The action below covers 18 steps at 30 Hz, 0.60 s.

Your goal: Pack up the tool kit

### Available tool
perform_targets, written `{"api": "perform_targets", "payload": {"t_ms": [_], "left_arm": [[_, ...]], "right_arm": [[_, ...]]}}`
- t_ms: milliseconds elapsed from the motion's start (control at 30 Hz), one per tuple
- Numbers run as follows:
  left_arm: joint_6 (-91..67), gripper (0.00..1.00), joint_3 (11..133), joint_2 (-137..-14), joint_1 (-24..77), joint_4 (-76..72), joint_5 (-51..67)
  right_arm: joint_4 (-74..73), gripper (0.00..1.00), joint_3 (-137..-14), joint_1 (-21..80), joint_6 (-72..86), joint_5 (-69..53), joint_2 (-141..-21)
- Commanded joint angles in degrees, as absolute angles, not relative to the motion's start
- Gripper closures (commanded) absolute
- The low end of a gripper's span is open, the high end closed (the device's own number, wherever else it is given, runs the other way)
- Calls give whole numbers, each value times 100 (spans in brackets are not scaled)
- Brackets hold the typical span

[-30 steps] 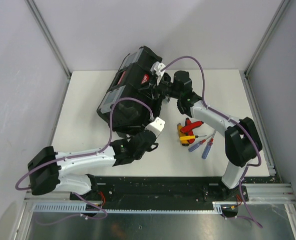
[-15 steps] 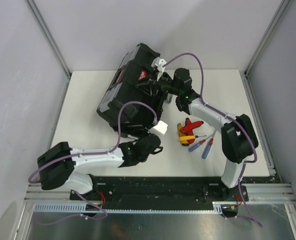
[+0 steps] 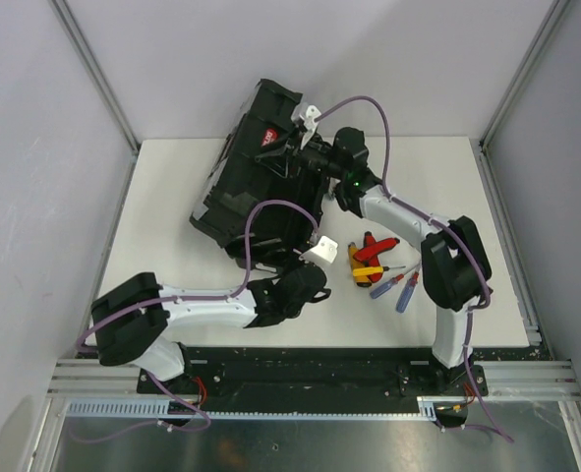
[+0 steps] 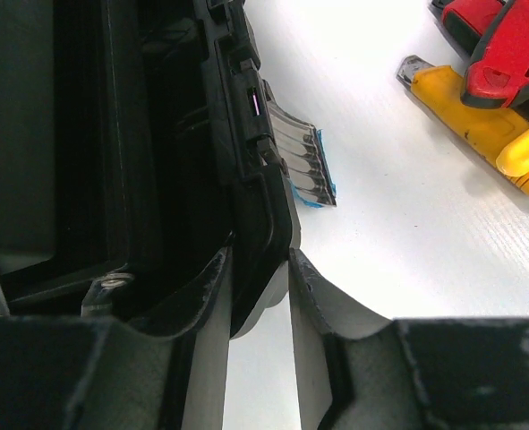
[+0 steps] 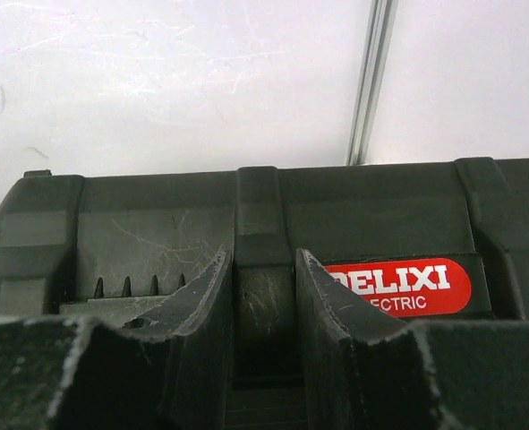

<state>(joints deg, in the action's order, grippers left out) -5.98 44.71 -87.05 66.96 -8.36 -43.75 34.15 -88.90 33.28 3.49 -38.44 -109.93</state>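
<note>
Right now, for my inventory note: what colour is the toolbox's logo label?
Logo label: red, white lettering; right wrist view shows it best.

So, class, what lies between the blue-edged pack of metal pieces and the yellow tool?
Only bare white table, shown in the left wrist view, separates the pack of metal pieces from the yellow tool.

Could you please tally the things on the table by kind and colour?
black plastic toolbox: 1
blue-handled screwdrivers: 2
red-handled tool: 1
yellow tools: 2 (they overlap in a pile, so I am less sure)
blue-edged pack of metal pieces: 1
Total: 7
</note>
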Motion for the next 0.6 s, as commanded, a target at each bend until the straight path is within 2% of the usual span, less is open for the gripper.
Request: {"api": "perform_targets", "payload": {"t_ms": [0, 567], "left_arm": [[-1097, 67, 4239, -9330, 6869, -167, -3259], [-1191, 68, 4352, -9749, 6905, -168, -3007]], "right_arm": [[4197, 100, -9458, 3356, 605, -3486, -11167], [4973, 100, -10861, 3497, 2387, -3239, -12441]]}}
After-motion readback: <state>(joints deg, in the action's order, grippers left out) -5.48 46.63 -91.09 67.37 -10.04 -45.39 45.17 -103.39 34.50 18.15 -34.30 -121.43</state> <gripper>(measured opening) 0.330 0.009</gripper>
